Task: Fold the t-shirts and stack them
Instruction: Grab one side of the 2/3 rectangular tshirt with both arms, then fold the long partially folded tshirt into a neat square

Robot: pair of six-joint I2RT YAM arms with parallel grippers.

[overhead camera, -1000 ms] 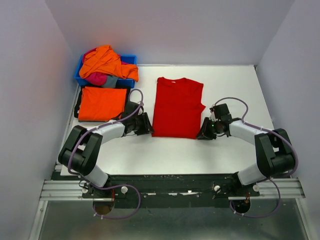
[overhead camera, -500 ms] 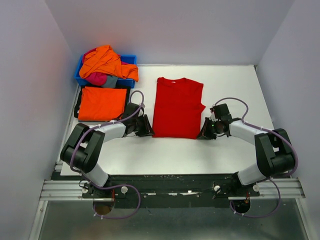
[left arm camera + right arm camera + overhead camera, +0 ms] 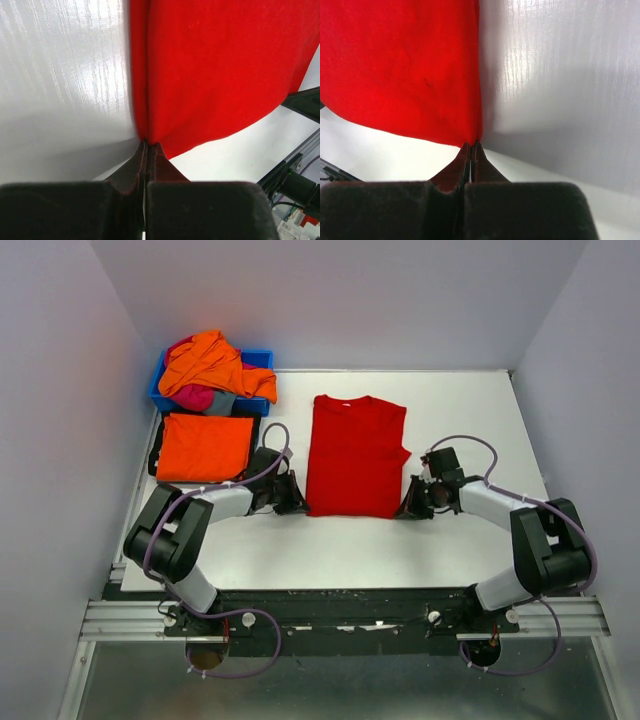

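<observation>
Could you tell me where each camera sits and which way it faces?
Top: above and behind the bases, looking down on the table; both arms show.
Left wrist: low, facing the red shirt; left jaws shut on a near corner.
Right wrist: likewise; right jaws shut on the other near corner.
All share the red shirt.

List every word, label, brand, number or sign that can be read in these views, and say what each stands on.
None can be read.
The red t-shirt is plain, with no print or visible tag.
The folded orange t-shirt and the blue bin show no lettering.
A pale patch on the rig, in the corner of the left wrist view, may be a sticker; it is too blurred to read.
</observation>
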